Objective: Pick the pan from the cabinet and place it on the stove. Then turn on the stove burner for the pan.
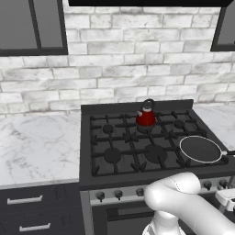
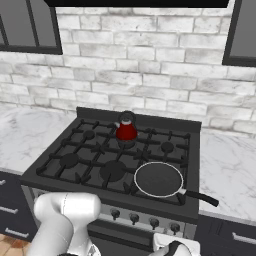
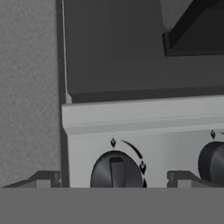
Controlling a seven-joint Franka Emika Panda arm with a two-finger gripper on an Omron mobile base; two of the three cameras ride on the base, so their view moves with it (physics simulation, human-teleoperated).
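On the stove (image 1: 137, 147), front right burner: pan (image 1: 200, 149) sits flat on the grate, handle pointing right past the stove's edge. Red kettle (image 1: 146, 116) on a back burner, well apart from the pan. End effector (image 3: 113, 178) low at the stove's front panel, fingers (image 3: 43, 179) apart, straddling a dark knob (image 3: 116, 170); second knob (image 3: 212, 162) just beside. Marble worktop (image 1: 36, 147) flanks the stove.

My gripper (image 3: 113, 178) cut off low at the hand view's bottom, fingertips (image 3: 43, 179) barely showing, jaw spread hard to judge, second knob (image 3: 212, 162) clipped by the right edge, pan (image 1: 200, 149) handle cut at the left base view's right edge, my arm hiding some front-edge stove (image 1: 137, 142) knobs.
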